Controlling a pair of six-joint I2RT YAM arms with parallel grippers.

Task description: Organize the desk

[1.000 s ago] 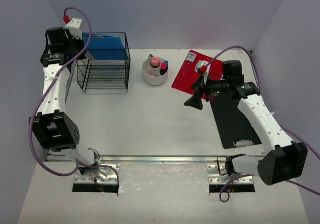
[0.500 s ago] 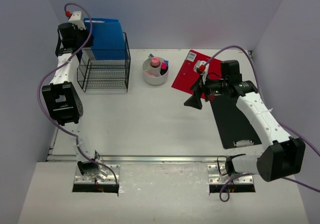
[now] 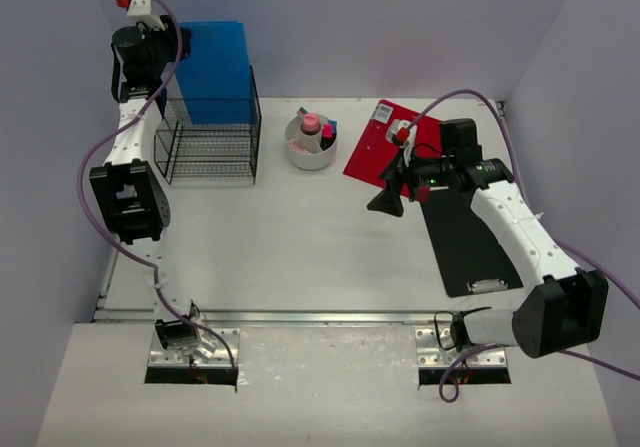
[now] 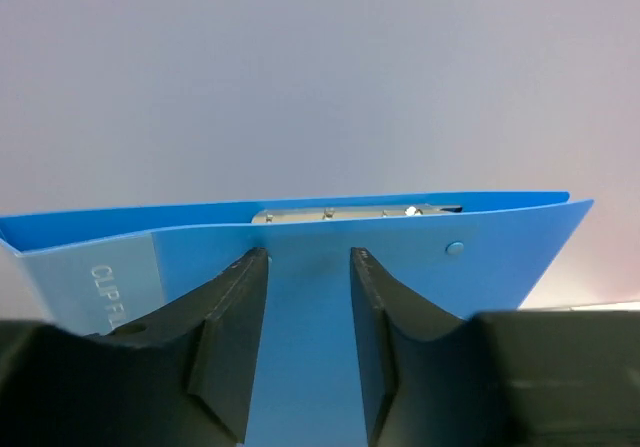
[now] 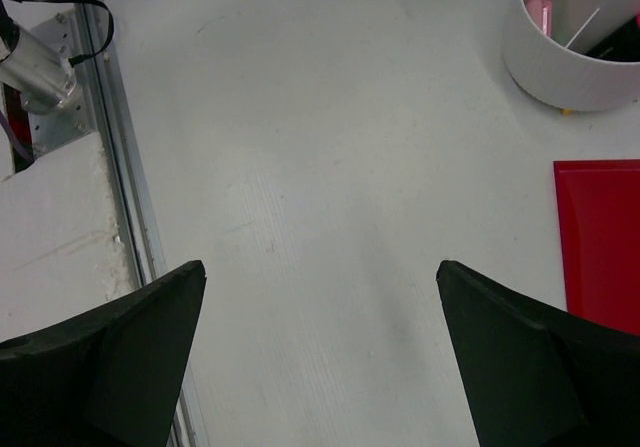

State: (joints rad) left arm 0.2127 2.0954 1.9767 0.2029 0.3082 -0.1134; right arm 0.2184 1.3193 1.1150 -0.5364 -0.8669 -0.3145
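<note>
Left gripper [image 4: 308, 259] has lifted blue folder [image 3: 212, 67] higher from wire rack [image 3: 207, 145].

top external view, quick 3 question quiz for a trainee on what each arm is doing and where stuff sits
1. True or false: the left gripper is shut on the blue folder.
2. Fill in: the right gripper, over bare tabletop, is ____ (open or shut).
3. The white cup stands:
A) on the desk, between the wire rack and the red clipboard
B) inside the wire rack
C) in the right gripper

Key: 1 false; 2 open; 3 A
</note>
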